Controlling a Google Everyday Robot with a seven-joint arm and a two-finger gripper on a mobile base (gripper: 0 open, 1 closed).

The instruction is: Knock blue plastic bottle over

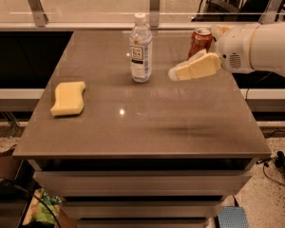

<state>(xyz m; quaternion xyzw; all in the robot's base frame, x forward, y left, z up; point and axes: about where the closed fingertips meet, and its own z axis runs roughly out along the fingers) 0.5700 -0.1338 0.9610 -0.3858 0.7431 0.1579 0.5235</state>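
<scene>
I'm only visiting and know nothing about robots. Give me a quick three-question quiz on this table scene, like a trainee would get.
1. True or false: the bottle is lying on its side.
2. Which thing is nearest the left edge of the table? A) can B) sponge C) gripper
3. Fill in: as the camera sees it, the gripper hovers to the ____ of the bottle, with a gap between them.

Key:
1. False. It stands upright.
2. B.
3. Right.
</scene>
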